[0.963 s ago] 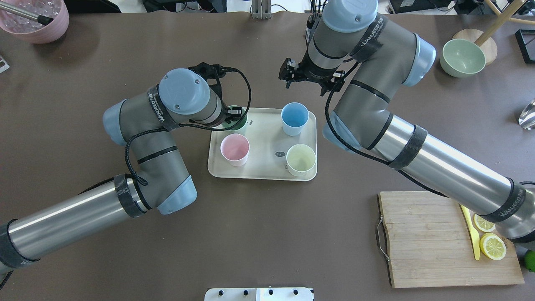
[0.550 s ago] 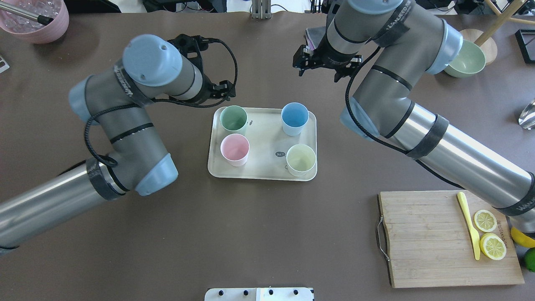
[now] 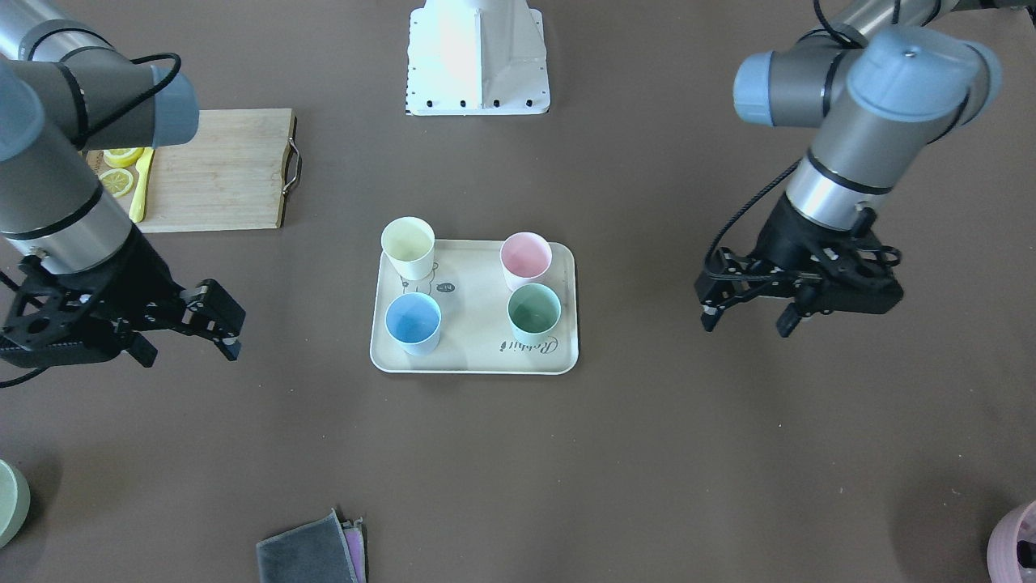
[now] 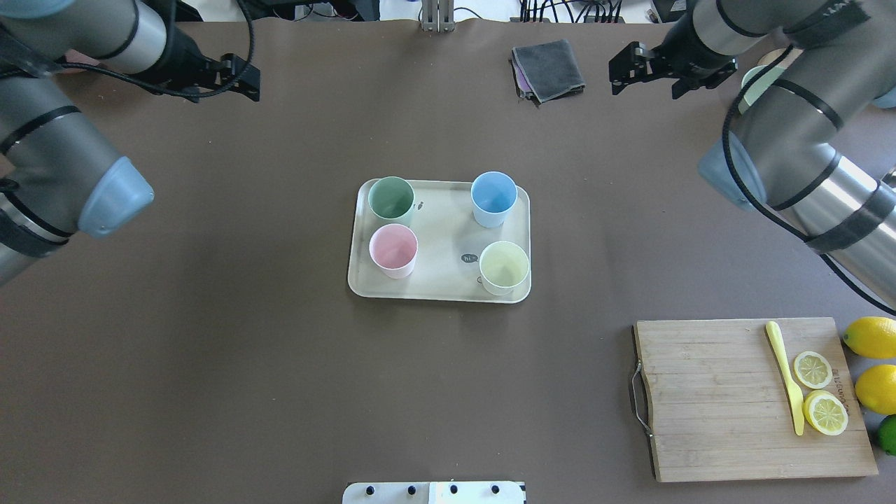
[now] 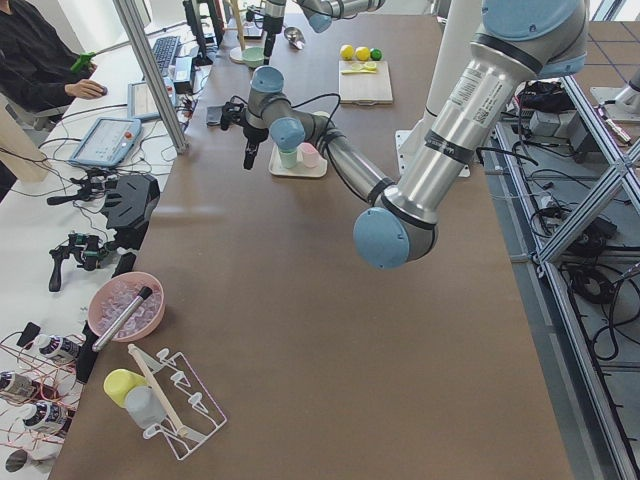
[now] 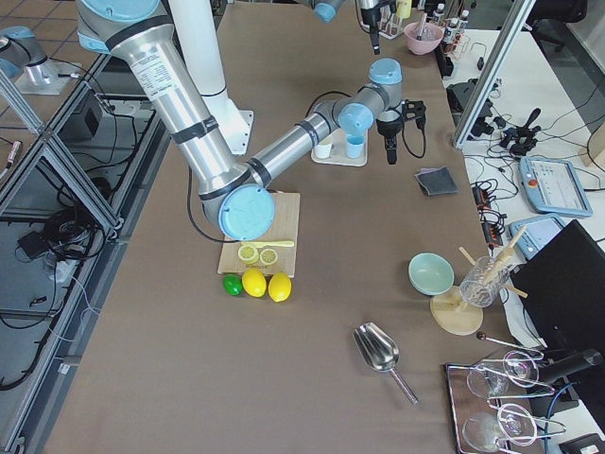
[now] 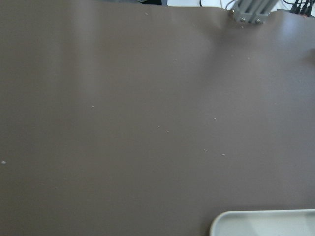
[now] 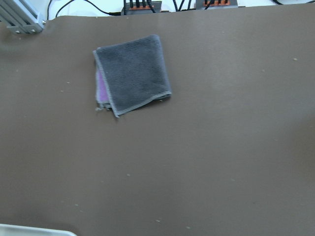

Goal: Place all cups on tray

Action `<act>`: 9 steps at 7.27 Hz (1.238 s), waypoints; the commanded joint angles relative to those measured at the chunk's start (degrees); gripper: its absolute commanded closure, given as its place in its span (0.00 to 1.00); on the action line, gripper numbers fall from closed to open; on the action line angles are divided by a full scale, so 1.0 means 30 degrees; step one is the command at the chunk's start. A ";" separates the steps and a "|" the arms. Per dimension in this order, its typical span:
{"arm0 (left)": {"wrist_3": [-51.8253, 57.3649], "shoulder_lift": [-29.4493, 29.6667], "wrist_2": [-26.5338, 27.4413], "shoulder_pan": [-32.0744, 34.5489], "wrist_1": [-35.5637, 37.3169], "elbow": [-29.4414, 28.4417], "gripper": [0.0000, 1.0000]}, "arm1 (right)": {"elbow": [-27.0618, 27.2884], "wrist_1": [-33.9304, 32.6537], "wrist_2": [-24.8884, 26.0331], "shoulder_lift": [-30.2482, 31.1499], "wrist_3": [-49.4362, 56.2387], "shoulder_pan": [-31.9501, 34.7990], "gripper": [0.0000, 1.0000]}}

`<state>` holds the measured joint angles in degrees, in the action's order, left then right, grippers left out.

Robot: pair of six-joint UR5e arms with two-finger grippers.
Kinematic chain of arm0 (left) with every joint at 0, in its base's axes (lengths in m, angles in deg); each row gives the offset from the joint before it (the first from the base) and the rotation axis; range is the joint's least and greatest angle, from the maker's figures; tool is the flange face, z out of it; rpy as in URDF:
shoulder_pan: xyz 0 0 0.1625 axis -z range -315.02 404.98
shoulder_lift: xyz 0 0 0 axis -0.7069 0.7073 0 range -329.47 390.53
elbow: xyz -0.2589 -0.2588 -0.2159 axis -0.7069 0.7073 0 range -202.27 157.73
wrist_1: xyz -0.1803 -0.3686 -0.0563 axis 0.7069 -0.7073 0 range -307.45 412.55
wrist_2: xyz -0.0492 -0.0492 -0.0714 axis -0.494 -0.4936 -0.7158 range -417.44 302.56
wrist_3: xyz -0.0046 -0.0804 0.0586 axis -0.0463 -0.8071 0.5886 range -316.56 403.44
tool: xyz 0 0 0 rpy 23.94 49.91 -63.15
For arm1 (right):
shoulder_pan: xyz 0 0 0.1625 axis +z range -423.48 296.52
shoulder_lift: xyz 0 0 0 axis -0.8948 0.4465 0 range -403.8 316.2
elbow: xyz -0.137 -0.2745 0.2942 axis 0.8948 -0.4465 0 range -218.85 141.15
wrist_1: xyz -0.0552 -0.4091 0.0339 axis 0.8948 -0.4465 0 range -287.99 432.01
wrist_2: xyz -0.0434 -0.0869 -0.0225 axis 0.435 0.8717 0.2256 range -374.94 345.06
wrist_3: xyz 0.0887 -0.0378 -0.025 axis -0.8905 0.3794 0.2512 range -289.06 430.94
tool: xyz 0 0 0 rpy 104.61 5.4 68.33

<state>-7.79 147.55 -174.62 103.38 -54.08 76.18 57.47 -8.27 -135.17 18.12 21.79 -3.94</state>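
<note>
The cream tray (image 4: pixel 444 231) lies mid-table and holds the mint green cup (image 4: pixel 391 197), light blue cup (image 4: pixel 493 194), pink cup (image 4: pixel 393 247) and pale yellow cup (image 4: pixel 503 264), all upright. The front view shows the same tray (image 3: pixel 477 332) and cups. My left gripper (image 4: pixel 224 94) is open and empty, far up-left of the tray; it also shows in the front view (image 3: pixel 745 324). My right gripper (image 4: pixel 645 89) is open and empty, far up-right of the tray, and shows in the front view (image 3: pixel 190 352). A tray corner (image 7: pixel 261 223) shows in the left wrist view.
A folded grey cloth (image 4: pixel 547 68) lies at the far edge near my right gripper. A wooden cutting board (image 4: pixel 728 420) with lemon slices and a yellow knife sits front right, whole lemons (image 4: pixel 871 336) beside it. A pale green bowl (image 3: pixel 10 502) stands at the far right.
Both arms have drawn back from the tray toward the far table corners. My left gripper left the mint green cup standing on the tray. The cups have not moved.
</note>
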 commanded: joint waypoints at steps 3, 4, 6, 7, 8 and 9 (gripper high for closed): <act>0.1226 -0.5575 -0.1985 0.3383 -0.5910 -0.0528 0.02 | 0.0005 0.0102 -0.1760 0.5073 0.7176 0.4544 0.00; 0.1604 -0.5985 -0.2015 0.3792 -0.5882 -0.0822 0.02 | -0.0258 -0.0160 -0.2195 0.5807 0.8809 0.5833 0.00; 0.7201 -0.7041 -0.3727 0.5572 -0.3762 -0.0970 0.02 | -0.0408 -0.2177 -0.2668 0.6716 0.9175 0.7655 0.00; 0.9639 -0.6899 -0.4439 0.6801 -0.1075 -0.0913 0.02 | -0.0523 -0.2243 -0.2697 0.7302 1.0163 0.8040 0.00; 1.1781 -0.7071 -0.4446 0.7684 -0.0410 -0.0971 0.02 | -0.0524 -0.2214 -0.2756 0.8091 1.1826 0.8566 0.00; 1.2499 -0.7653 -0.4447 0.8418 0.0061 -0.1000 0.02 | -0.0524 -0.2040 -0.3249 0.9201 1.3351 0.9093 0.00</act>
<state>24.71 126.11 -187.52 125.51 -56.77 73.31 55.94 -14.65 -143.74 42.21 56.45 21.39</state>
